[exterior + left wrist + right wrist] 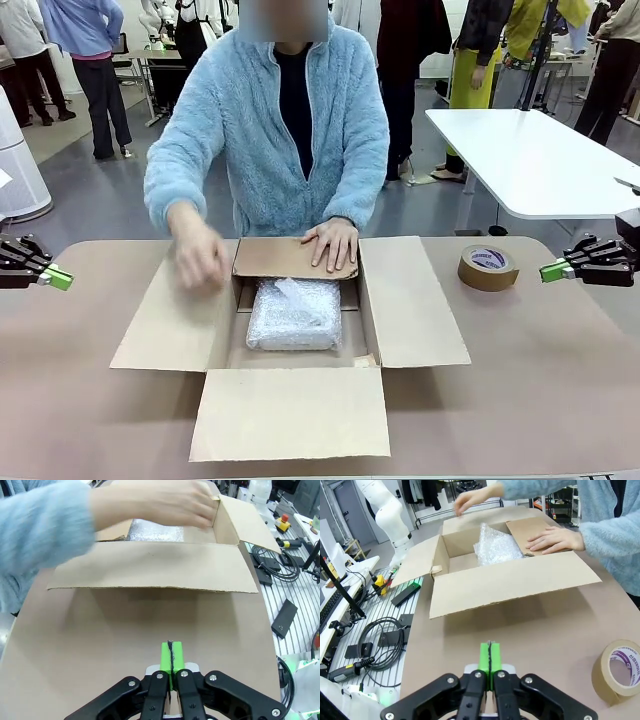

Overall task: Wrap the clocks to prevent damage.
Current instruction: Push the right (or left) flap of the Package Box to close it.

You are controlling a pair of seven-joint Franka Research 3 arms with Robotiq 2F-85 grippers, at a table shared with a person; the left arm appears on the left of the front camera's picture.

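A whitish bubble-wrap bundle, the wrapped clocks (295, 314) (496, 546) (156, 531), lies inside an open brown cardboard box (415, 300) (510, 582) (150, 570) in the table's middle. A person in a blue fleece presses one hand (333, 243) on the box's far flap, while the other hand (200, 255) is blurred over the left flap. My left gripper (60, 278) (171, 656) is shut and empty at the table's left edge. At the right edge my right gripper (552, 270) (490, 661) is shut with nothing in it.
A brown tape roll (488, 267) (619, 671) lies on the table right of the box, near my right gripper. Bare tabletop (540, 380) surrounds the box. A white table (540, 160) stands behind at the right. Cables and tools lie beside the table in the wrist views.
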